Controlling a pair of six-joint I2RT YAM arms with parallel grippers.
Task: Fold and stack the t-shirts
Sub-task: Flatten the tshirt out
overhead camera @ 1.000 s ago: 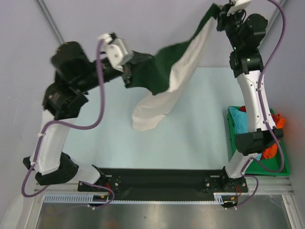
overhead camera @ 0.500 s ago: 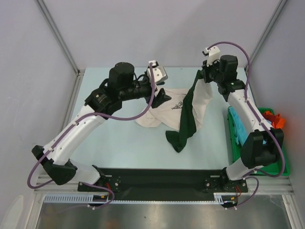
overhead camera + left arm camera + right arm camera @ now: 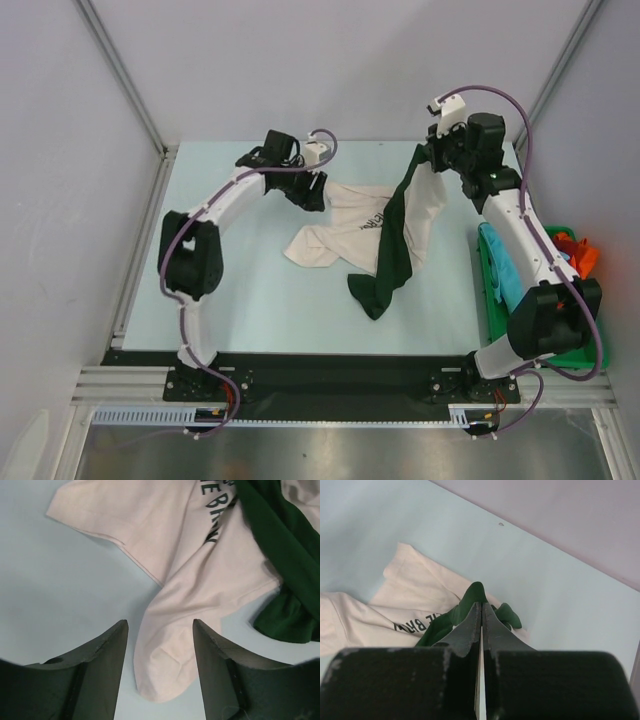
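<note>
Pale table [image 3: 250,290], cream and green t-shirt [image 3: 395,250]; left gripper [image 3: 160,630] spread, empty; right gripper [image 3: 481,607] clamped on green part of t-shirt

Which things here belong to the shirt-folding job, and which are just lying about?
Job: cream-white and dark green t-shirt, right pincer gripping it, open left pincer.
Also job: green bin, teal cloth and orange cloth inside it. Lying about: nothing.

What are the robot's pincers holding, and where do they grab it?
The right pincer pinches a bunched fold of the cream and green t-shirt. The left pincer is open, holding nothing.
</note>
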